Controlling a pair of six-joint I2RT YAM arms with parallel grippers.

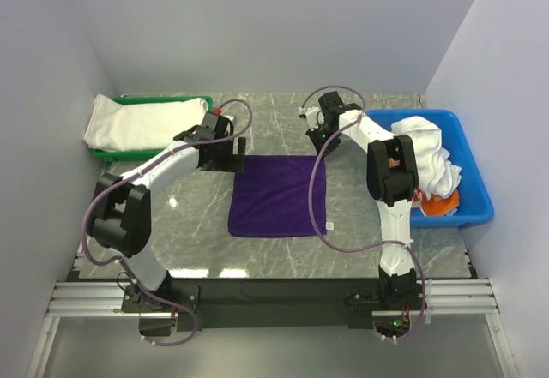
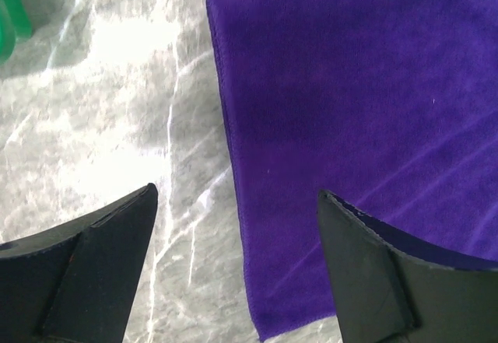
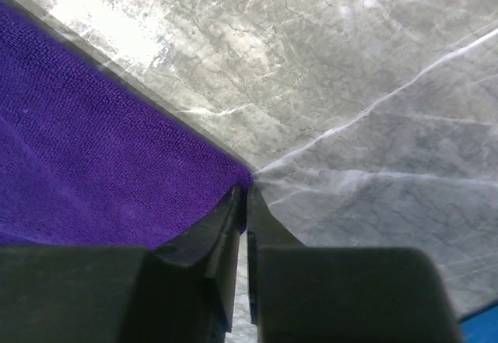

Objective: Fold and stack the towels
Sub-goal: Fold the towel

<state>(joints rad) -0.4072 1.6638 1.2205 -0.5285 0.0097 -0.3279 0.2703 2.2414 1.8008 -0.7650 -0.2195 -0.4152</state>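
Note:
A purple towel lies flat on the marble table. My left gripper hangs open over the towel's far left corner. In the left wrist view its jaws straddle the towel's left edge, one finger over bare marble and the other over the cloth, holding nothing. My right gripper is at the far right corner. In the right wrist view it is shut on the very tip of the towel's corner, low at the table.
A green tray at the far left holds a folded white towel. A blue bin at the right holds white towels and an orange one. Grey walls stand on both sides and at the back.

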